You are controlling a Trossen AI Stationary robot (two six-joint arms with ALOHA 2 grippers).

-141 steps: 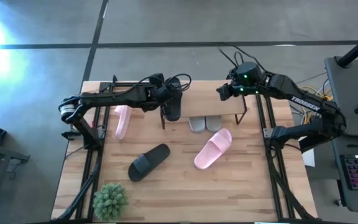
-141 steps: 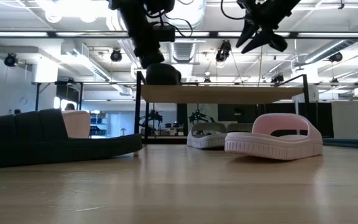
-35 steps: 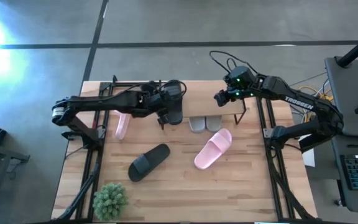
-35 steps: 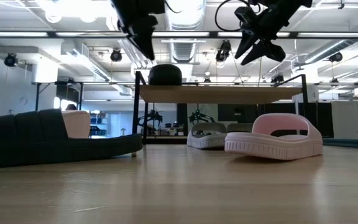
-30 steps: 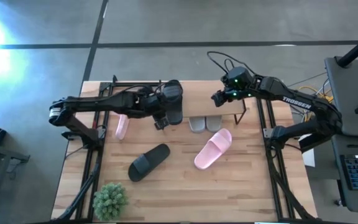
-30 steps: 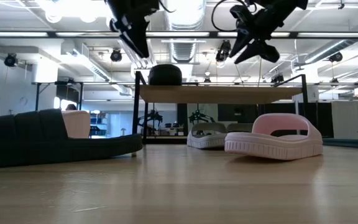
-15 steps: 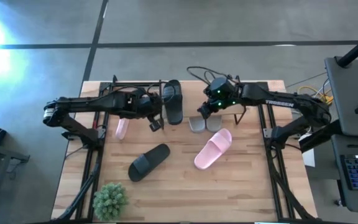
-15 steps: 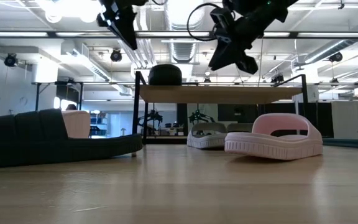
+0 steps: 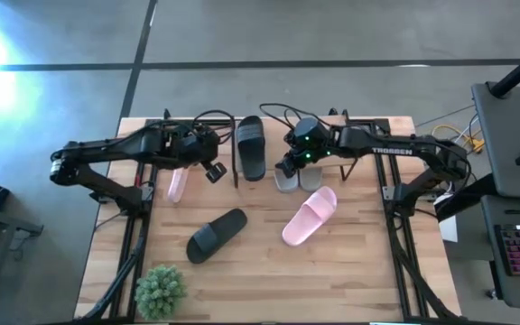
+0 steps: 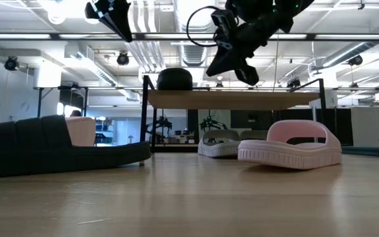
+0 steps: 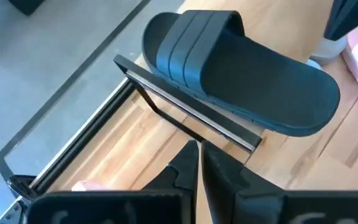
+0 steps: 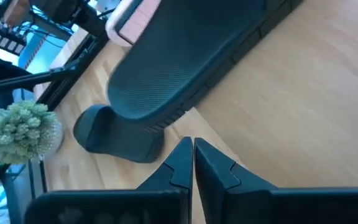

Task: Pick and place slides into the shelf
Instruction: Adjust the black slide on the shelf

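Care is advised: with one black slide (image 9: 251, 147) lying on the shelf (image 10: 235, 99), both the left gripper (image 9: 213, 171) and right gripper (image 9: 284, 168) are clenched empty, so jaws should be reopened before the remaining black slide (image 9: 216, 234) is approached squarely.

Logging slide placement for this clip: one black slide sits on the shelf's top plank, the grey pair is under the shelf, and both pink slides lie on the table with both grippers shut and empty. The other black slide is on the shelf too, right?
No. The high view shows only one black slide on the shelf. The other black slide lies on the table, near the plant. The rest stands.
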